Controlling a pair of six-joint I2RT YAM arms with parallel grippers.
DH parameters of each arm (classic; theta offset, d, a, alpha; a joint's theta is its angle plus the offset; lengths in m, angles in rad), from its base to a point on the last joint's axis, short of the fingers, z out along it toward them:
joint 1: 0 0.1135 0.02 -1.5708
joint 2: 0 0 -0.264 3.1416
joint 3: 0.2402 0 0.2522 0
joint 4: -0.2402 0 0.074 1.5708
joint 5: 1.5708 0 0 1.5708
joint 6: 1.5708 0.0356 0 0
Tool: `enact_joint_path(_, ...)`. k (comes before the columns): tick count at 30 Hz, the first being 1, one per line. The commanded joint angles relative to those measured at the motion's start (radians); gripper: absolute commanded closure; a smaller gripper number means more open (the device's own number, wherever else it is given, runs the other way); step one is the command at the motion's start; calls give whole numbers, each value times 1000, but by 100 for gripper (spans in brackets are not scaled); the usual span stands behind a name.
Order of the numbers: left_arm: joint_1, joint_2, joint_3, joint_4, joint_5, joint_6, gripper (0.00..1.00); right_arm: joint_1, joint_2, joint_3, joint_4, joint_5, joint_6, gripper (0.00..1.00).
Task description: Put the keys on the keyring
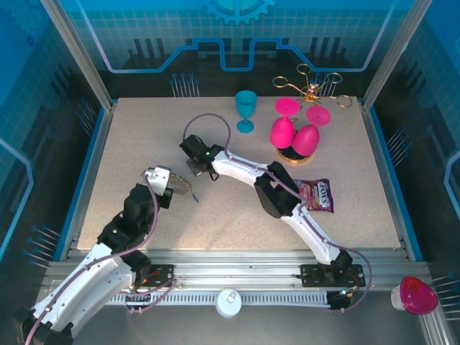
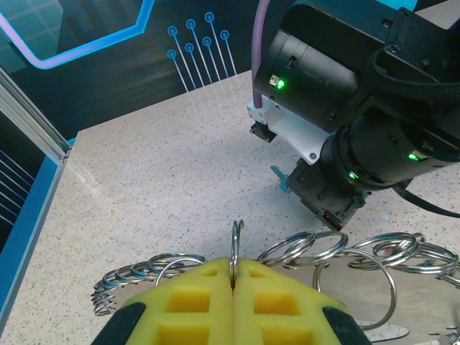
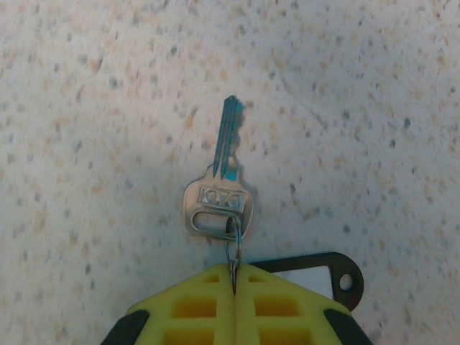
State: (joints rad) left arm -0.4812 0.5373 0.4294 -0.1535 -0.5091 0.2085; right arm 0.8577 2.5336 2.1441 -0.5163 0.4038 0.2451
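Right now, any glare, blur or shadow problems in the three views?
Top external: table evenly lit, soft shadows by the right arm, cyan cast on the back wall. Left wrist: sharp, small glints on the keyring. Right wrist: key in focus, cyan reflection on its blade, faint shadow on its right; table speckle slightly soft.

You run two jointed arms in white and black shells, left arm [image 1: 80, 279] and right arm [image 1: 243, 169], each trailing a mauve cable [image 1: 208, 116]. Waffled yellow foam finger pads [image 3: 192, 309] tip them; small green lights [image 2: 279, 83] glow on the black housings.
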Motion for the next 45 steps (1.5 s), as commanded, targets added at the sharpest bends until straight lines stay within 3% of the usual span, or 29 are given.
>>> enact_joint_path(1, 7, -10, 15, 19, 51, 7, 100, 15, -125, -113, 18, 8, -42, 100)
enact_joint_path(11, 2, 67, 37, 19, 307, 48, 100, 14, -628, -741, 115, -135, 12, 100)
enact_joint_path(20, -12, 158, 69, 11, 594, 96, 100, 22, -923, -1097, 17, -186, 58, 100)
enact_joint_path(26, -19, 207, 101, -32, 696, 126, 100, 15, -940, -1178, 18, -264, 64, 100)
enact_joint_path(35, -20, 225, 118, -60, 720, 146, 100, -33, -902, -1166, 31, -353, 69, 76)
enact_joint_path(45, -20, 224, 107, -43, 717, 141, 100, -34, -918, -1119, -52, -366, 33, 65)
